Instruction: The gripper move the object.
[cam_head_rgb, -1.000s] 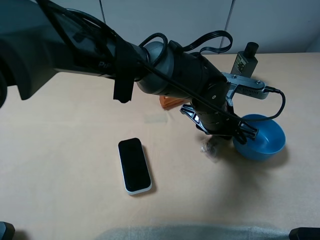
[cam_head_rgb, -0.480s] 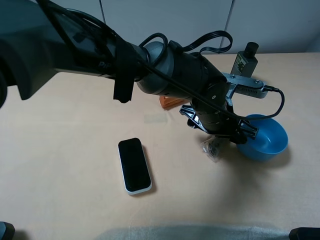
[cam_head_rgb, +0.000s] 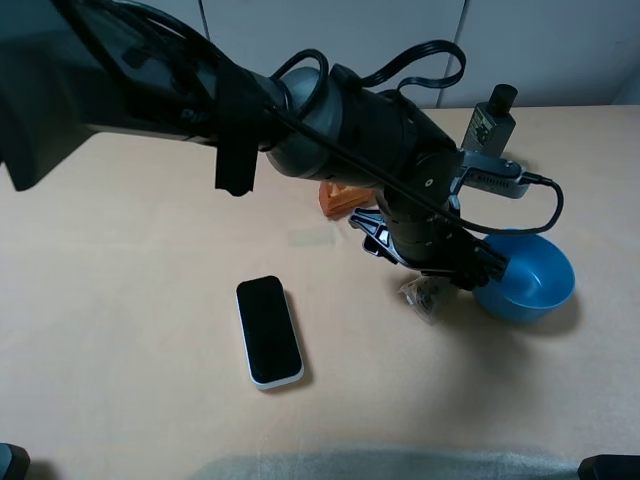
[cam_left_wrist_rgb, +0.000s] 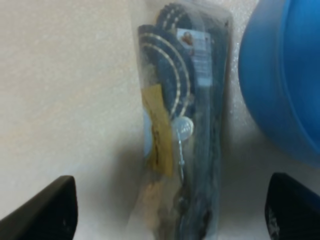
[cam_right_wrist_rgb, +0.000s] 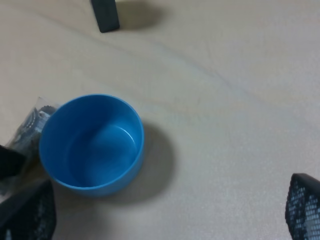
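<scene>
The object, a crinkly clear packet (cam_head_rgb: 422, 296) with dark contents, lies on the table just left of the blue bowl (cam_head_rgb: 527, 277). My left gripper (cam_head_rgb: 434, 264), black and bulky with cables, hangs directly over it. In the left wrist view the packet (cam_left_wrist_rgb: 186, 125) lies lengthwise between the two spread fingertips (cam_left_wrist_rgb: 42, 206), with the left gripper (cam_left_wrist_rgb: 170, 210) open and not touching it. My right gripper (cam_right_wrist_rgb: 165, 215) is open and empty, looking down on the bowl (cam_right_wrist_rgb: 92, 144) and the packet's end (cam_right_wrist_rgb: 29, 123).
A white-edged black phone (cam_head_rgb: 268, 331) lies to the left. An orange waffle wedge (cam_head_rgb: 338, 198) sits behind the arm. A dark green bottle (cam_head_rgb: 489, 121) stands at the back right, also in the right wrist view (cam_right_wrist_rgb: 105, 13). The bowl nearly touches the packet (cam_left_wrist_rgb: 285, 75).
The left arm has shifted slightly left and back over the packet. The blue bowl has slid a little to the right. The packet has barely moved.
</scene>
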